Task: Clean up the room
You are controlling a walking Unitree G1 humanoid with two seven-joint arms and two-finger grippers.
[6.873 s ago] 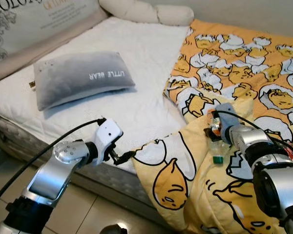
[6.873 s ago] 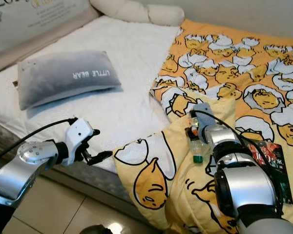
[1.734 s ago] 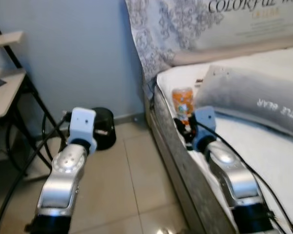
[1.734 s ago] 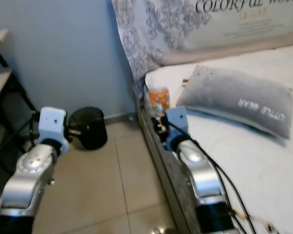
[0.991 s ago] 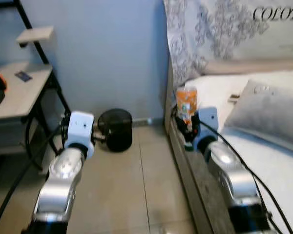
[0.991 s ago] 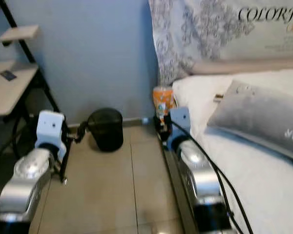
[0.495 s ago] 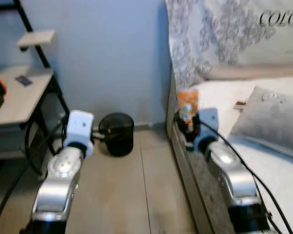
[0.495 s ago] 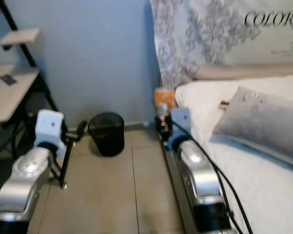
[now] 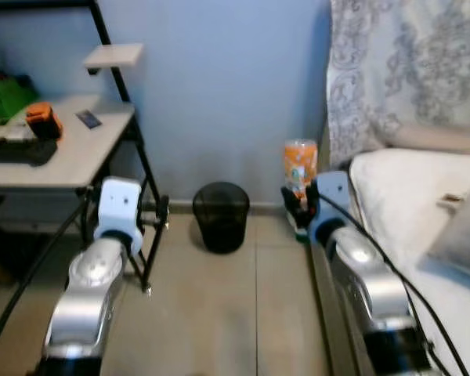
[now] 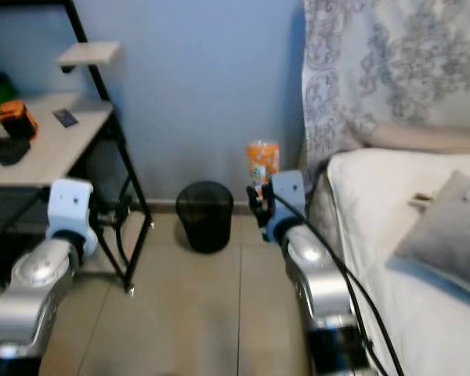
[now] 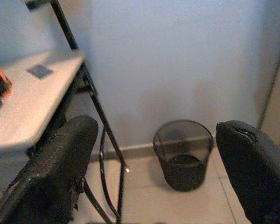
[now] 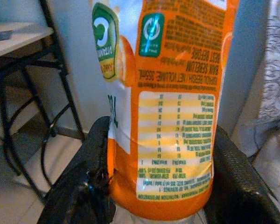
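My right gripper (image 9: 298, 205) is shut on an orange-labelled plastic bottle (image 9: 300, 164), held with its green cap down beside the bed's corner. In the right wrist view the bottle (image 12: 165, 98) sits between the two black fingers (image 12: 91, 186). A black mesh waste bin (image 9: 222, 216) stands on the tiled floor against the blue wall, to the left of the bottle. My left gripper (image 9: 163, 213) is raised near the table leg, open with nothing between its fingers (image 11: 56, 163); the bin (image 11: 184, 154) lies ahead of it.
A white table (image 9: 55, 145) on black legs stands at the left, carrying an orange object (image 9: 43, 119) and dark items. The bed (image 9: 411, 196) with a grey pillow (image 10: 446, 227) and patterned headboard cloth (image 9: 399, 70) fills the right. Tiled floor (image 9: 219, 313) lies open between them.
The camera has turned further left: the bin and table now sit nearer the middle, and the bed has slid right. The right gripper still holds the bottle; the left stays open.
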